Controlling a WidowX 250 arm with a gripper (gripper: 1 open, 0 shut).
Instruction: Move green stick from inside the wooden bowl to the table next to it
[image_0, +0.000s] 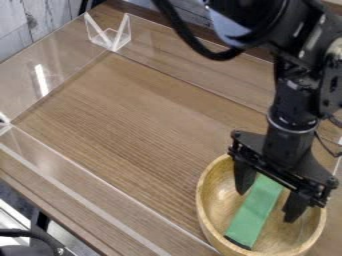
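A flat bright green stick (254, 218) lies slanted inside the round tan wooden bowl (215, 217) at the lower right of the table (134, 110). My gripper (270, 196) points straight down over the bowl, open, with one black finger on each side of the stick's upper end. The fingertips reach down inside the bowl's rim. Nothing shows the fingers pressing on the stick. The stick's far end is partly hidden behind the gripper.
Low clear acrylic walls (54, 60) run along the table's left and far edges. A small clear bracket (107, 33) stands at the far left corner. Bare wood-grain tabletop spreads left of the bowl. The black arm (297, 90) rises above the bowl.
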